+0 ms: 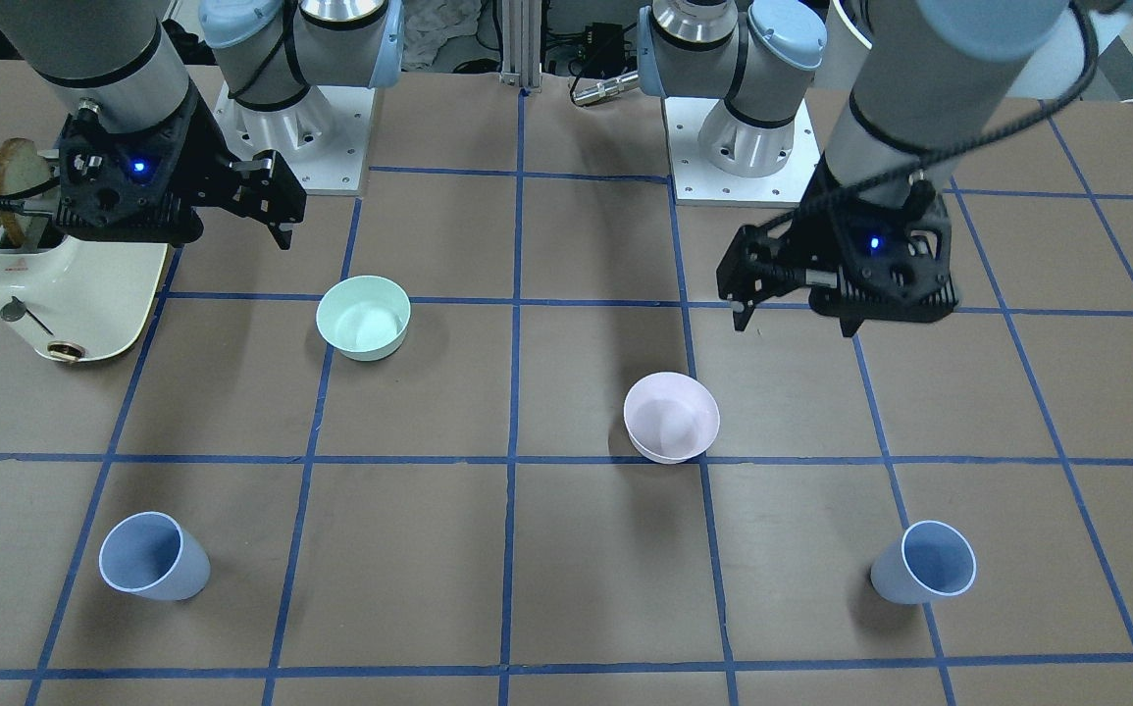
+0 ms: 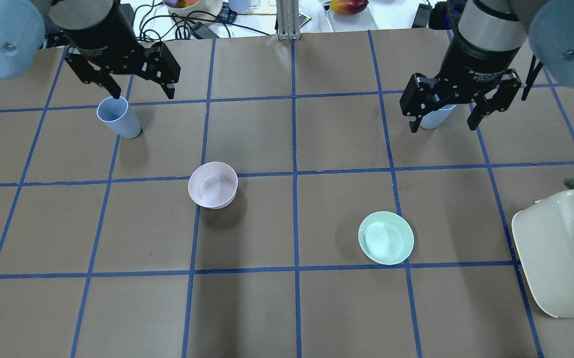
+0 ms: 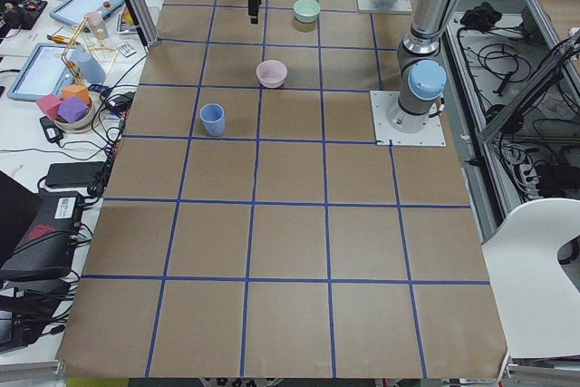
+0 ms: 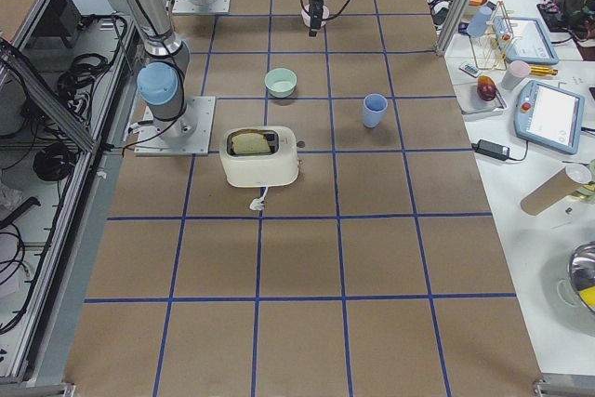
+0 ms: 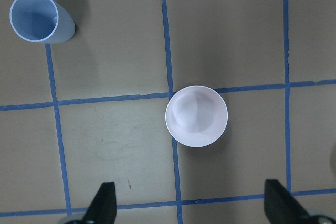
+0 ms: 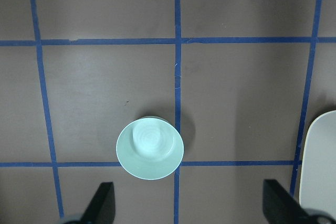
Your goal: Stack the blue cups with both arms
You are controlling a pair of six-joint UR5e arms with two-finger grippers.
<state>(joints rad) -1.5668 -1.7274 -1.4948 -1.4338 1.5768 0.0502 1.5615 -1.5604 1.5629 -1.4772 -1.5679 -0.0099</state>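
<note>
Two blue cups stand upright on the far side of the table. One is on my left [image 2: 118,117], also in the front view [image 1: 924,562] and the left wrist view [image 5: 39,17]. The other is on my right [image 1: 152,556]; overhead it [image 2: 433,119] is partly hidden by my right gripper. My left gripper [image 2: 142,93] [image 1: 795,324] is open and empty, high above the table near the pink bowl [image 5: 197,116]. My right gripper [image 2: 443,128] [image 1: 232,240] is open and empty, high above the mint-green bowl [image 6: 149,148].
The pink bowl [image 2: 212,185] stands left of centre and the mint-green bowl [image 2: 386,237] right of centre. A cream toaster [image 2: 560,253] with a bread slice [image 1: 17,176] stands at my near right. Clutter lies beyond the far table edge.
</note>
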